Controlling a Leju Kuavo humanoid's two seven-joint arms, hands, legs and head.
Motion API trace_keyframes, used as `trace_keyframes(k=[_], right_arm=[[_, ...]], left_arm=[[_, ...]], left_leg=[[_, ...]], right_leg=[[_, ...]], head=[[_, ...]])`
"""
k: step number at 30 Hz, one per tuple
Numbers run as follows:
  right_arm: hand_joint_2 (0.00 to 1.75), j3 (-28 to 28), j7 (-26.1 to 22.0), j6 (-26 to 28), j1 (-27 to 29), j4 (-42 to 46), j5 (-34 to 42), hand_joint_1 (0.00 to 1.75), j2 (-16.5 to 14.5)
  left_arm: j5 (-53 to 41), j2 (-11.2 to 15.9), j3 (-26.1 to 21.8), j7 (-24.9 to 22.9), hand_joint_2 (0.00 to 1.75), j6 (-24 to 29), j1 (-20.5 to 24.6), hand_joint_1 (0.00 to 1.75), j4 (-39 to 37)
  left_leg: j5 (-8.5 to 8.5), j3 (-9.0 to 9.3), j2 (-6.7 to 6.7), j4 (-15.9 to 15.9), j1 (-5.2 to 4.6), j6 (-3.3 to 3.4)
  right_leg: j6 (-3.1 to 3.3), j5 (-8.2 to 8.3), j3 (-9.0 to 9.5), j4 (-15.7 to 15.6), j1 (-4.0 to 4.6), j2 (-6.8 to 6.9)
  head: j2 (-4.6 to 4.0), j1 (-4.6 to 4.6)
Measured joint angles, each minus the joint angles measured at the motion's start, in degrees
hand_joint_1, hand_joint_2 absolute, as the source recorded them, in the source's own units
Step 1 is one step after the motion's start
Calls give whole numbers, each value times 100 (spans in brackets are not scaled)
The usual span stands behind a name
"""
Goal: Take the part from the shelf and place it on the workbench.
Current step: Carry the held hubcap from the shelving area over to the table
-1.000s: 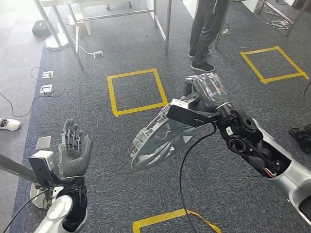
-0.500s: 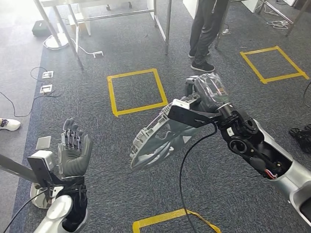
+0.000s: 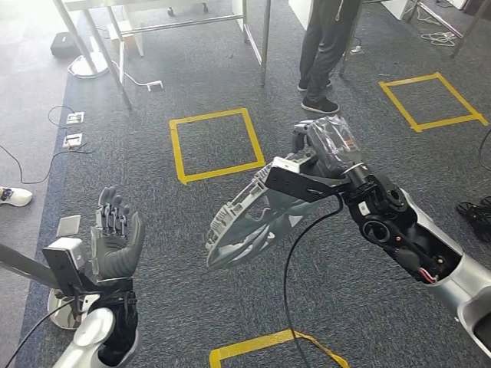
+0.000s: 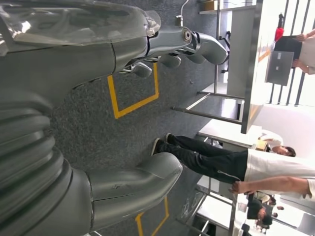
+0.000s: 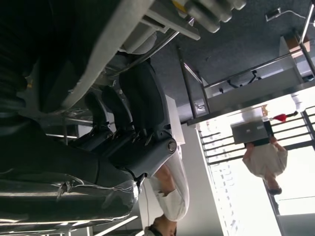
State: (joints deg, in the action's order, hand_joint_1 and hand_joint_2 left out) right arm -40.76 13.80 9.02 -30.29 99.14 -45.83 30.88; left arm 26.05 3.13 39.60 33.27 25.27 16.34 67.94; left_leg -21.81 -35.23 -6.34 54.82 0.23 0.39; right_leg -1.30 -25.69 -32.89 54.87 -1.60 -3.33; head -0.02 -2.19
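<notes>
While the right hand (image 3: 324,146) grips the grey plastic part (image 3: 248,222) and carries it in mid-air above the carpet (image 3: 173,230), near the yellow tape square (image 3: 215,144), the left hand (image 3: 116,234) is raised with fingers apart, holding nothing. No workbench surface is plainly in reach, so the carry looks only partway done. The part juts far out from the grip; keeping the wrist level and turning slowly should stop it swinging or slipping, and the person (image 3: 324,46) standing ahead needs room.

No text, label, brand or number can be read anywhere in these views. The only markings are yellow tape squares (image 3: 215,146) on the grey carpet floor (image 3: 173,222), and they carry no lettering.
</notes>
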Motion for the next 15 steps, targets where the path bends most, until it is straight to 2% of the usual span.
trace_keyframes(k=[6, 12, 14, 15], right_arm=[[175, 0, -9, -5, -1, 0, -1, 175, 0], [175, -3, -39, -15, -5, 0, 2, 175, 0], [175, 4, -48, -15, -1, 5, 2, 175, 1], [175, 8, -52, -15, -8, 9, 2, 175, 2]], left_arm=[[45, 2, 0, -2, 175, -19, 3, 0, 14], [80, 24, 0, -11, 175, -41, 8, 0, 40], [84, 23, 0, -10, 175, -41, 10, 0, 69], [86, 23, 0, -10, 175, -41, 15, 0, 82]], left_leg=[[-4, -3, 0, 10, -5, 5], [-45, -4, 8, 59, -30, 77], [-21, 74, 37, -47, 15, 105], [-6, 128, 59, -114, 41, 119]], right_leg=[[-1, 1, 2, -4, -8, 0], [-42, -9, 26, -29, -27, -14], [-70, -33, 42, -35, -10, 10], [-84, -109, -2, 77, 2, 64]], head=[[0, 1], [0, 23], [0, 18], [0, 0]])
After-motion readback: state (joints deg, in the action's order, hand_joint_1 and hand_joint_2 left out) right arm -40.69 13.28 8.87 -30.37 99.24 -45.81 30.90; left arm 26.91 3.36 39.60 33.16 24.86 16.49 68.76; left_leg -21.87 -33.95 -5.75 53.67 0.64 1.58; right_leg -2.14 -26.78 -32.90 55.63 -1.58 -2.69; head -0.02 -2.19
